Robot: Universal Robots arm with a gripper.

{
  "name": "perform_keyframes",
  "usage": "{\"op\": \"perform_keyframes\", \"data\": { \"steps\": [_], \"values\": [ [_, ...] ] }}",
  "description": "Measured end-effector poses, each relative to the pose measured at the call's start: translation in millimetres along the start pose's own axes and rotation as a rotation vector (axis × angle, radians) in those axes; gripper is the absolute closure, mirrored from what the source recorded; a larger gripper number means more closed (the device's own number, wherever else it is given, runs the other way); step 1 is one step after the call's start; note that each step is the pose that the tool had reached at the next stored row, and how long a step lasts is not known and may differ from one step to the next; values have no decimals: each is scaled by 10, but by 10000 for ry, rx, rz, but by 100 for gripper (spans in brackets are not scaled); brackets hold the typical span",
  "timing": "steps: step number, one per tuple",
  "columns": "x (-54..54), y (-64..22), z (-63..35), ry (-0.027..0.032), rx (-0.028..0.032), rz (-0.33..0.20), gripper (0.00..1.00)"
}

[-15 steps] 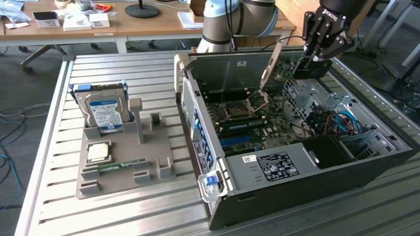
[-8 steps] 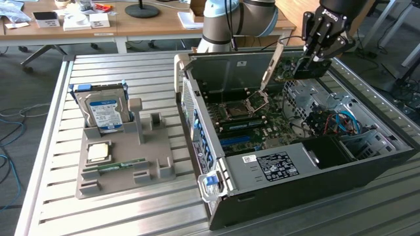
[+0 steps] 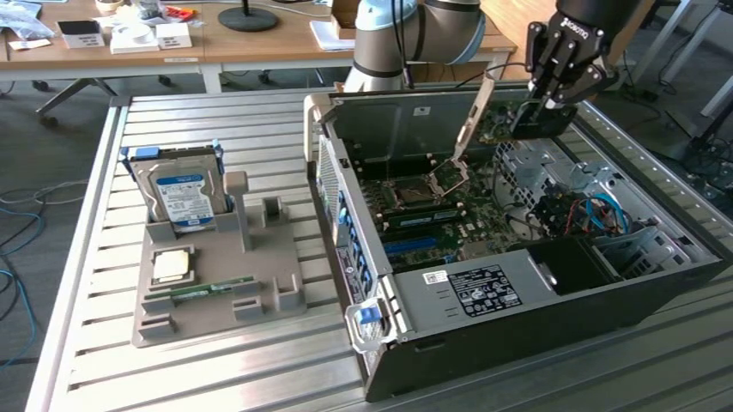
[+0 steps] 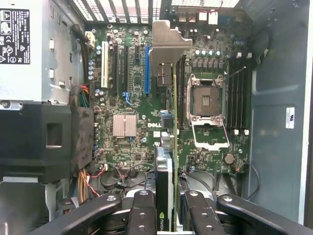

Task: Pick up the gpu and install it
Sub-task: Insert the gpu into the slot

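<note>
The gripper (image 3: pixel 548 101) hangs over the open computer case (image 3: pixel 641 300), at about one o'clock from the motherboard (image 3: pixel 447 215) in the exterior view. Its jaws stand partway apart, clamped on the gpu (image 3: pixel 506 124), which is held on edge in the air above the board, its silver bracket (image 3: pixel 469 120) slanting down toward seven o'clock. In the wrist view the fingers (image 4: pixel 142 213) press both faces of the card, which runs edge-on beside the empty CPU socket (image 4: pixel 205 105). At nine o'clock from the case, a grey holder (image 3: pixel 275 296) carries the hard drive (image 3: pixel 178 193).
</note>
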State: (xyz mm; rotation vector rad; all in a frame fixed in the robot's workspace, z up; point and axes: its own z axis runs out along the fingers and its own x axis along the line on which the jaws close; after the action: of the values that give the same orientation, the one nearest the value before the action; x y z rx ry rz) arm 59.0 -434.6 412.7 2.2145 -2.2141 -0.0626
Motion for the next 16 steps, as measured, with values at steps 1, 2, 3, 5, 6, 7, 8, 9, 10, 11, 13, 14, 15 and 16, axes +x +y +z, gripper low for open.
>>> {"op": "perform_keyframes", "data": {
  "steps": [1, 2, 3, 5, 6, 7, 8, 9, 10, 11, 13, 14, 15, 16],
  "values": [
    [0, 6, 9, -1, 8, -26, 73],
    [1, 14, 19, 2, 17, -50, 73],
    [1, 22, 31, 2, 29, -75, 73],
    [2, 44, 60, 3, 42, -98, 73],
    [2, 57, 76, 3, 47, -102, 73],
    [3, 69, 94, 3, 51, -103, 73],
    [3, 78, 113, 2, 56, -103, 73],
    [3, 85, 131, 2, 60, -104, 73],
    [3, 91, 150, 2, 65, -104, 73],
    [4, 98, 169, 2, 71, -104, 73],
    [5, 110, 205, 3, 84, -105, 73],
    [5, 115, 222, 3, 90, -105, 73],
    [6, 120, 238, 4, 96, -105, 73],
    [6, 126, 253, 3, 101, -105, 73]
  ]
}}
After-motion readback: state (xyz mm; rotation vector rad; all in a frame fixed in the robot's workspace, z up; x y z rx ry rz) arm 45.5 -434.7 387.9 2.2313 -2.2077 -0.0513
